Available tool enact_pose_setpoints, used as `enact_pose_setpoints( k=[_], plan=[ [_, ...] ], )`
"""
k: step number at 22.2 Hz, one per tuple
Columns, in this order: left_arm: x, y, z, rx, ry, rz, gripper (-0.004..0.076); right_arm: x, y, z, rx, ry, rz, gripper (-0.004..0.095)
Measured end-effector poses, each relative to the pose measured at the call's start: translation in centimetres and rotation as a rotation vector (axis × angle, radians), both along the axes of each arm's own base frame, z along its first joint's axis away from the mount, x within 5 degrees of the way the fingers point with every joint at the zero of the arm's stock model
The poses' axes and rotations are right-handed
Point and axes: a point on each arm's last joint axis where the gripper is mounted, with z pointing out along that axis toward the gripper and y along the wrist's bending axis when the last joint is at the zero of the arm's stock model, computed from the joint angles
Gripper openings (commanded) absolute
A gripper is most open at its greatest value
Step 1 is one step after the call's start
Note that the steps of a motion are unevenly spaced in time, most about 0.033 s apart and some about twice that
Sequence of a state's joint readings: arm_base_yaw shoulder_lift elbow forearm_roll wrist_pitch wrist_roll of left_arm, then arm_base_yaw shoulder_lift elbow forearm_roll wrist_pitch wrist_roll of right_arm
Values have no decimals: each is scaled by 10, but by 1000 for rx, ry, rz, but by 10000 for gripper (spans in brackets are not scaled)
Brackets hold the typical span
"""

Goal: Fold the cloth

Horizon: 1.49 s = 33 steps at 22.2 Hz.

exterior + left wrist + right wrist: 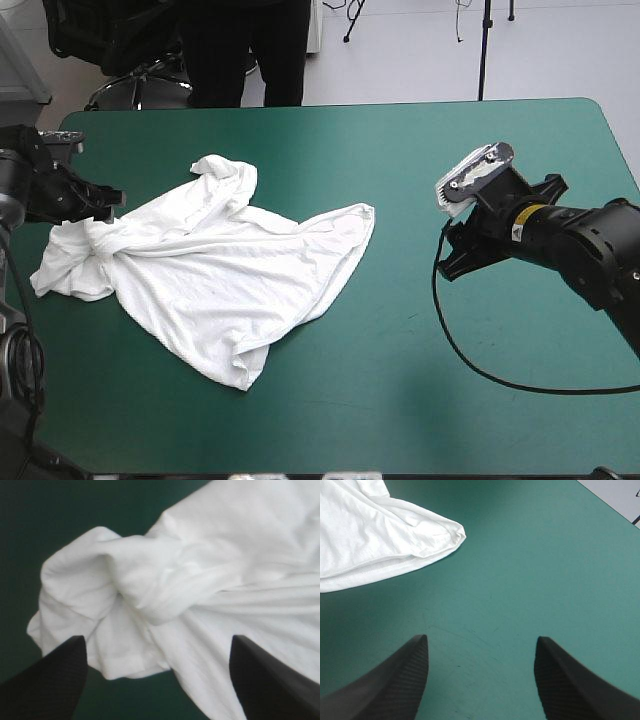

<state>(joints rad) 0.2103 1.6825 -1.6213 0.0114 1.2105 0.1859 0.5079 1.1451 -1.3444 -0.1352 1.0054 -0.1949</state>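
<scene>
Now | one T-shirt (210, 275), rumpled | two hands, both splayed | left hand (157, 637) over it | right hand (481, 637) nearby

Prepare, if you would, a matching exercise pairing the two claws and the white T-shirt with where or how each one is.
Column one:
1. left claw of two black fin-shaped fingers
2. right claw, likewise black
3. white short-sleeved fabric T-shirt

Column two:
A. open above bare teal-green cover
B. crumpled, only partly spread out
C. open over bunched white fabric

Pairs: 1-C, 2-A, 3-B.
</scene>
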Motion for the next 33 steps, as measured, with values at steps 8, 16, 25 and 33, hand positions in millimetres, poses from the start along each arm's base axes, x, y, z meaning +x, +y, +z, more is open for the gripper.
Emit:
enact_pose_setpoints(
  k=[8,16,25,33],
  plan=[
    [-113,-127,57,-82,-168,-587,587,1,-4,0,-31,-10,-32,577],
    [-183,-174,15,-50,-44,-913,580,2,-6,0,-54,-12,-43,577],
    [-207,-187,-63,-25,122,-1046,580,5,-7,-3,-87,-14,-52,577],
    [-201,-189,-117,10,117,-1078,549,21,2,-16,-112,32,-54,577]
  ],
)
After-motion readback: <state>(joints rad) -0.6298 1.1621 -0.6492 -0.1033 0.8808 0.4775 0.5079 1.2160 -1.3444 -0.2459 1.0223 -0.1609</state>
